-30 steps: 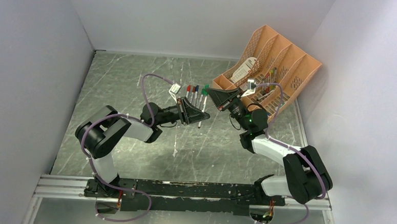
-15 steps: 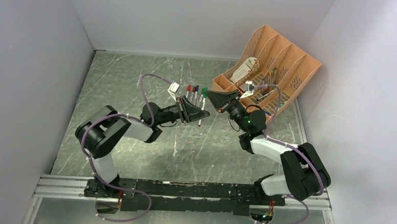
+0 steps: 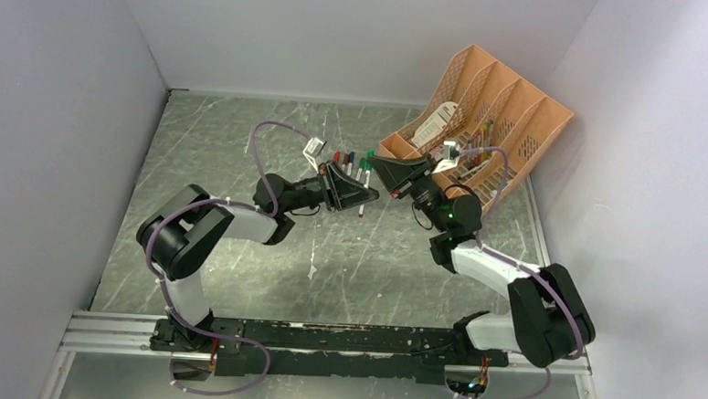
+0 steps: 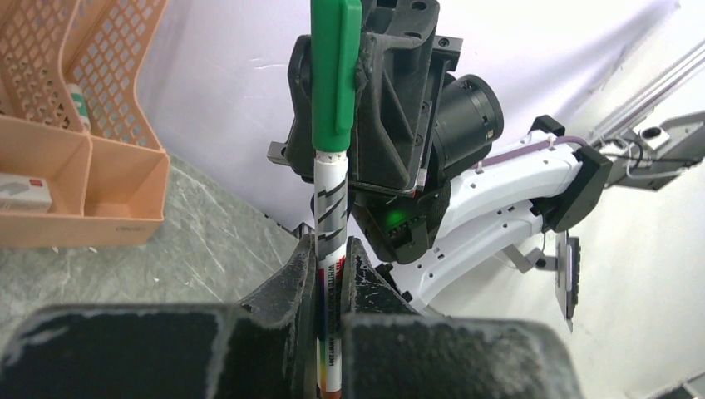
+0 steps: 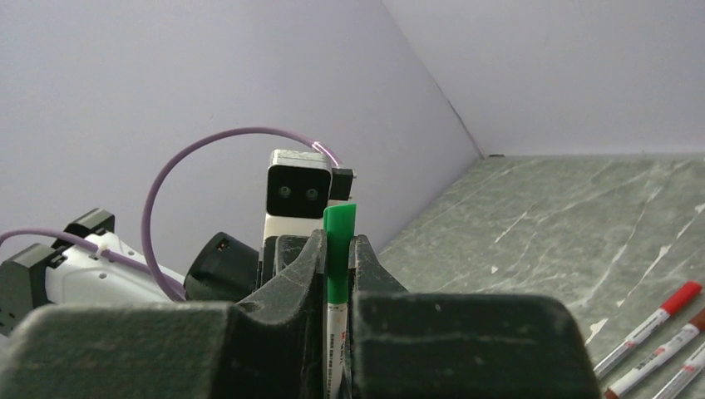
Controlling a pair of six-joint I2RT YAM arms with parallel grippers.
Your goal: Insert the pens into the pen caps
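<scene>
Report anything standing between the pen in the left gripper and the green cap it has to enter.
Nothing visible does. The pen, shut in the left gripper, meets the mouth of the green cap held by the right gripper, with no gap showing.

Lab cell: bare white walls point(image 3: 341, 34), metal mounting rail point(image 3: 105, 333).

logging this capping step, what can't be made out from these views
Left wrist view: the tip of the pen is hidden inside the green cap, so how deep it sits is unclear.
Right wrist view: the fingers of the right gripper cover little of the cap; some loose pens are cut off at the lower right corner.
Top view: pen and cap are too small to judge, held between the left gripper and the right gripper.
</scene>
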